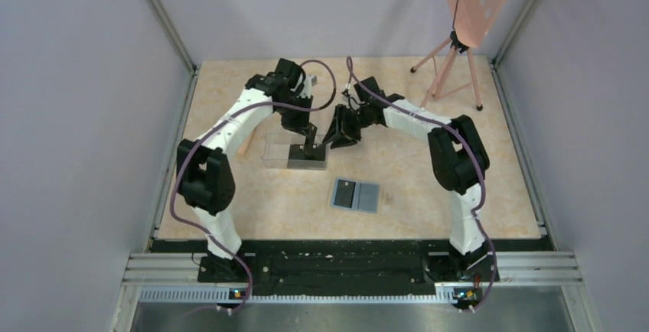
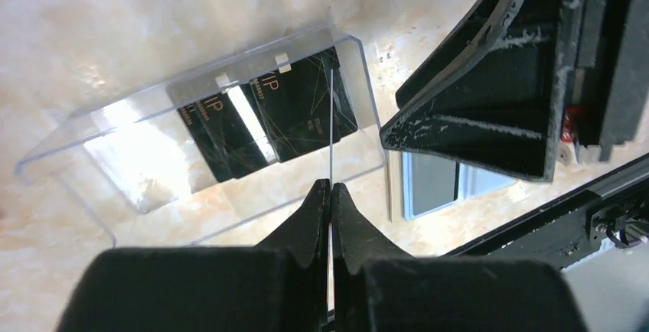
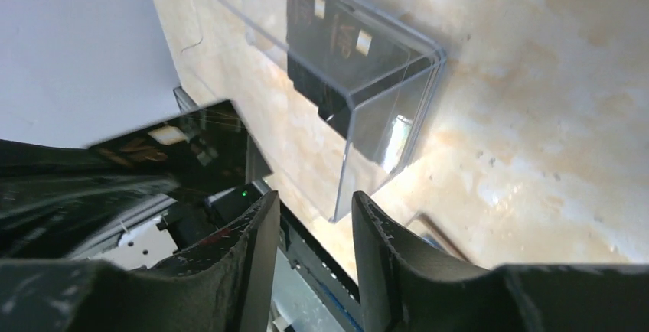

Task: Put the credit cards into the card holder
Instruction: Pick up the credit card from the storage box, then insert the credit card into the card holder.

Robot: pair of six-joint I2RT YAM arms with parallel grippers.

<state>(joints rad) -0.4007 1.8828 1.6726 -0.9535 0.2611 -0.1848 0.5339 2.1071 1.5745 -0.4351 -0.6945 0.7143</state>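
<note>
The left claw point(image 2: 331, 188) is pressed together on a thin black credit card point(image 3: 184, 142), which stands edge-on between its tips in the left wrist view and shows its dark face with a small light mark in the right wrist view. The card is held above the right end of a clear box point(image 2: 134, 156) that lies on the table point(image 1: 268, 202). Inside that box, at the same end, rest more black credit cards point(image 2: 291, 110), overlapping one another, with pale lettering and small light marks visible through the transparent wall. The right claw point(image 3: 310, 221) hangs just beside the left one, on its right, its two fingers point(image 3: 252, 240) apart with nothing between them; it is pointed down toward the corner of the box. The card holder point(image 1: 355, 194) lies opened flat on the table, grey-blue inside facing up, nearer the arm bases than the box and a little to the right of it, apart from both claws. Its left half looks darker than its right; a black card with a small light mark lies there.
</note>
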